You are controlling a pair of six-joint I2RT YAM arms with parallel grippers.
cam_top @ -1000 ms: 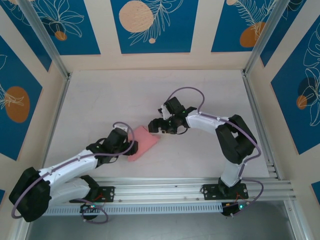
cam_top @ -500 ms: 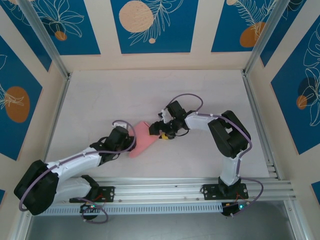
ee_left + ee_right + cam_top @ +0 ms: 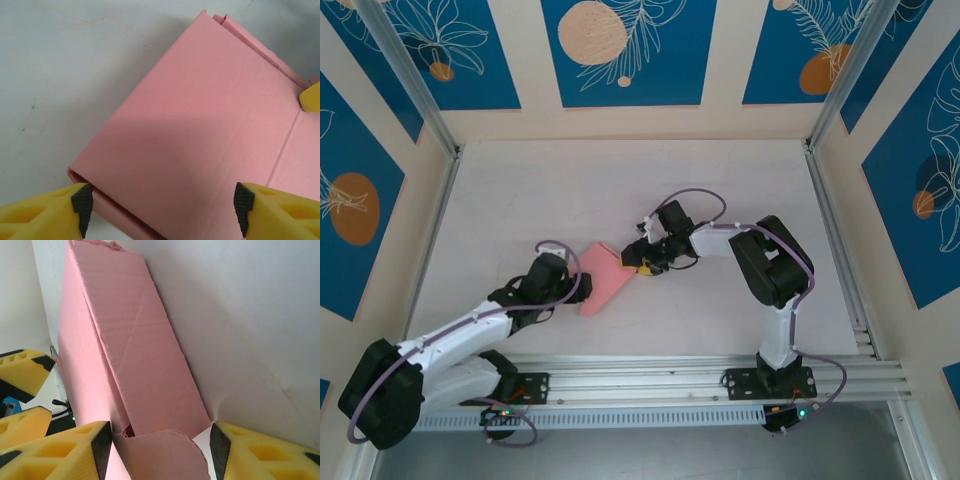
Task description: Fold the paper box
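Bright, even, diffuse light; soft shadow across the paper box (image 3: pixel 200 125); wrist views slightly soft up close.

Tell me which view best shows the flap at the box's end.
Right wrist: the rounded flap lies close up between the right gripper's fingers, its edge and fold clear. Left wrist gives the box's flat top and a crease. Top external gives the box small, its flap end at that gripper.

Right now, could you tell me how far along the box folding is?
Done: the box is folded over along its creases. In hand: the right fingers straddle its rounded end flap, a gap showing; the left fingers bracket the opposite edge. Remaining: tucking that loose flap shut.
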